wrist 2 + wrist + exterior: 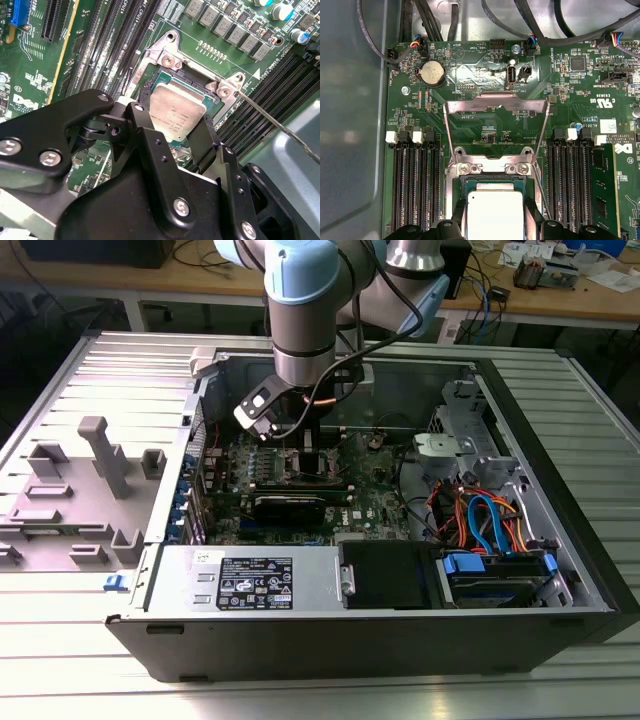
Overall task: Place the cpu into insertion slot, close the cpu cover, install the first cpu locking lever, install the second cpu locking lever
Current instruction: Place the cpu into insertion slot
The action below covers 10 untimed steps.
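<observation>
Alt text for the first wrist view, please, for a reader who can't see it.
The hand holds the cpu between its fingers at the insertion slot on a green motherboard. The cpu cover stands swung open off the slot, and long black memory slots flank it on both sides.

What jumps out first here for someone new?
The arm reaching down into the open computer case in the exterior view. In the second wrist view the gripper is at the silvery cpu over the insertion slot; in the first wrist view the cpu cover stands open.
</observation>
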Each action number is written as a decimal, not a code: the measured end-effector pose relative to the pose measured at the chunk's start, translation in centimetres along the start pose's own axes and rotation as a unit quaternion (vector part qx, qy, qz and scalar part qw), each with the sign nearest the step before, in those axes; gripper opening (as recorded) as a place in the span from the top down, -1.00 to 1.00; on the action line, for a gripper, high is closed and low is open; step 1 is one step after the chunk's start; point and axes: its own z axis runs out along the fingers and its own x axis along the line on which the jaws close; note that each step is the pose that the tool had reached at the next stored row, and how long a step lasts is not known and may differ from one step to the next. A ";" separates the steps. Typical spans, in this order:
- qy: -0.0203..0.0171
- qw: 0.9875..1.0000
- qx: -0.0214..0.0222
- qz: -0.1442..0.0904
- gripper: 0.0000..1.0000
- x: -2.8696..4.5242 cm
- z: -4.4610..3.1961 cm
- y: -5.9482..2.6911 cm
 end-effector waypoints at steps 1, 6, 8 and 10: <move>0.000 1.000 0.000 0.000 -0.09 0.00 0.01 0.00; 0.000 1.000 0.000 -0.006 -0.09 0.00 0.04 0.00; 0.001 1.000 0.000 -0.006 -0.09 0.00 0.04 0.01; 0.001 1.000 0.000 -0.006 -0.09 0.00 0.05 0.05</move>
